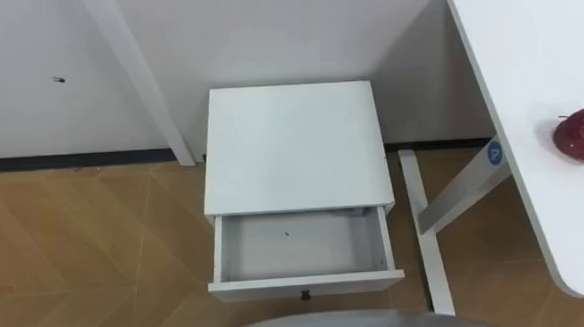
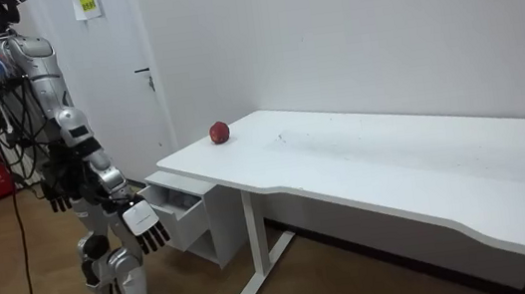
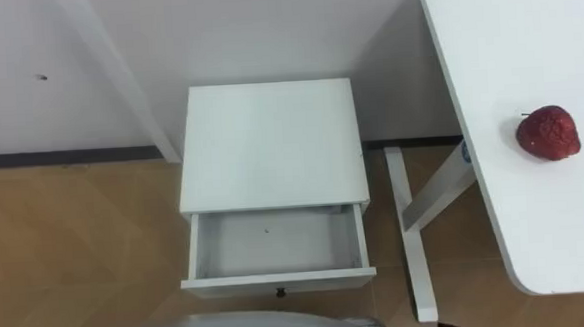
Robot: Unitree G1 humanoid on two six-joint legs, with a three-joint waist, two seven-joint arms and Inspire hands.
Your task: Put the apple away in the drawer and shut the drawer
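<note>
The right hand point(image 2: 142, 225) hangs low beside the robot's hip, fingers loosely spread, holding nothing. The left hand point(image 2: 58, 197) hangs at the body's other side, fingers relaxed, also empty. Just beyond the right hand stands the cabinet point(image 1: 291, 144), its drawer point(image 1: 301, 245) pulled open. The apple point(image 1: 583, 134) lies higher and farther off, on the worktop point(image 1: 537, 61), well apart from both hands.

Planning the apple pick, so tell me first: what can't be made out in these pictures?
Left eye view: speck in the drawer, too small to identify.
Room view: drawer's inside, hidden by its own side wall.
Eye views: table's right part, cut off by the picture edge.
Eye views: cabinet's front below the drawer, hidden by the open drawer.
</note>
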